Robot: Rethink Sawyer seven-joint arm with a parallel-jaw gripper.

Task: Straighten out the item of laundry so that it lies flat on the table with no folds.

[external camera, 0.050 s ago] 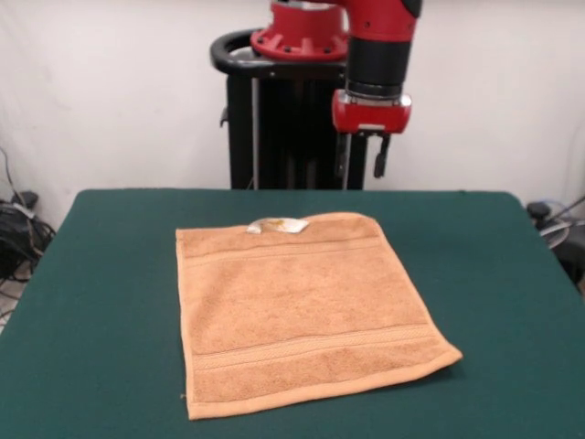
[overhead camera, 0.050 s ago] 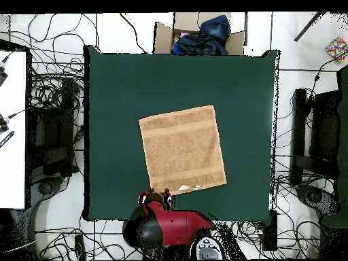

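The item of laundry (external camera, 0.050 s ago: 306, 306) is an orange-tan towel spread out flat in the middle of the dark green table (external camera, 0.050 s ago: 101, 302). No folds show in it. Woven bands run near its near and far edges, and a small white label (external camera, 0.050 s ago: 277, 225) sticks out at the far edge. In the overhead view the towel (overhead camera, 0.050 s ago: 182, 149) lies slightly turned, its label (overhead camera, 0.050 s ago: 189, 187) toward the robot's side. My gripper (external camera, 0.050 s ago: 362, 157) hangs high above the table's far edge, clear of the towel, open with nothing between its dark fingers. From overhead the gripper (overhead camera, 0.050 s ago: 157, 197) sits at the table's lower edge.
A cardboard box (overhead camera, 0.050 s ago: 198, 37) holding dark cloth stands off the table at the top of the overhead view. Cables (overhead camera, 0.050 s ago: 51, 88) lie on the floor around the table. The black pedestal (external camera, 0.050 s ago: 274, 110) stands behind the far edge.
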